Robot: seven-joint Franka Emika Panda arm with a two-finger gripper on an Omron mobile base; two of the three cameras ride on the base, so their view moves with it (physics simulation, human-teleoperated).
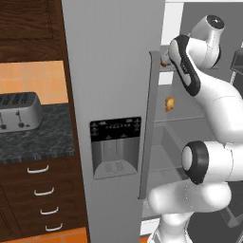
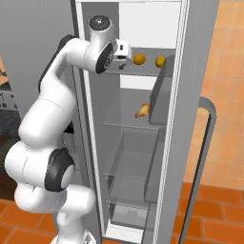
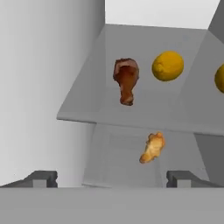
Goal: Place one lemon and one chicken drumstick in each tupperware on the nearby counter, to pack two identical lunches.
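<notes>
I've got the two-finger gripper (image 3: 112, 178) spread wide and empty, brown roasted chicken drumstick (image 3: 126, 80) at twelve o'clock on the grey fridge shelf (image 3: 87, 105), round yellow lemon (image 3: 167, 66) at one o'clock.

fridge door (image 1: 109, 71): matt grey metal | counter (image 1: 38, 137): speckled stone | drawers (image 1: 42, 199): dark wood

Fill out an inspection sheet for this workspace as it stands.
Surface: counter dark speckled stone, drawers below.
Job's things: upper fridge shelf holds a brown drumstick and two lemons, one beside it, one at the view's edge; a paler drumstick lies on the shelf below.
Clutter: toaster on the counter.
Claw: claw open, empty, at the upper shelf, short of the food.
Cables: nothing seen.
Surroundings: open fridge, dispenser on its shut door, orange floor tiles.
</notes>
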